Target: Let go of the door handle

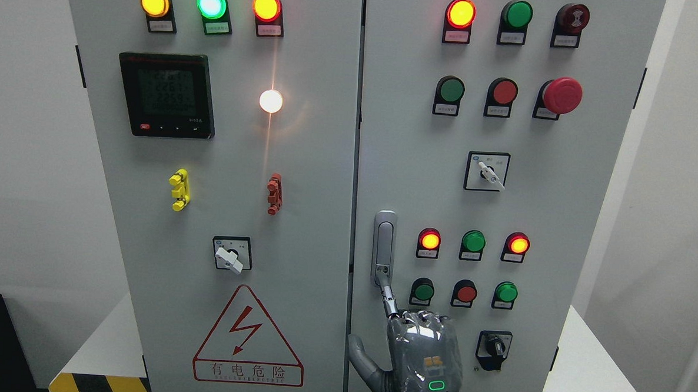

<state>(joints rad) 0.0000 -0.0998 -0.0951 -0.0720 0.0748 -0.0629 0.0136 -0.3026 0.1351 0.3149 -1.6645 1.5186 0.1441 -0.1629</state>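
The silver door handle [384, 244] stands upright on the left edge of the grey cabinet's right door [559, 229]. My right hand [419, 352] comes up from the bottom edge, back of the hand toward me, just below the handle. Its index finger [387, 295] is stretched up and its tip touches the handle's lower end. The other fingers are curled at the knuckles and the thumb sticks out to the left. The hand does not wrap around the handle. The left arm is out of view.
The right door carries lit indicator lamps, push buttons, a red emergency stop [562, 95] and rotary switches [487, 171] close to the handle. The left door [303, 176] has a meter, lamps and a hazard sign. Both doors look closed. Yellow-black floor tape marks the base.
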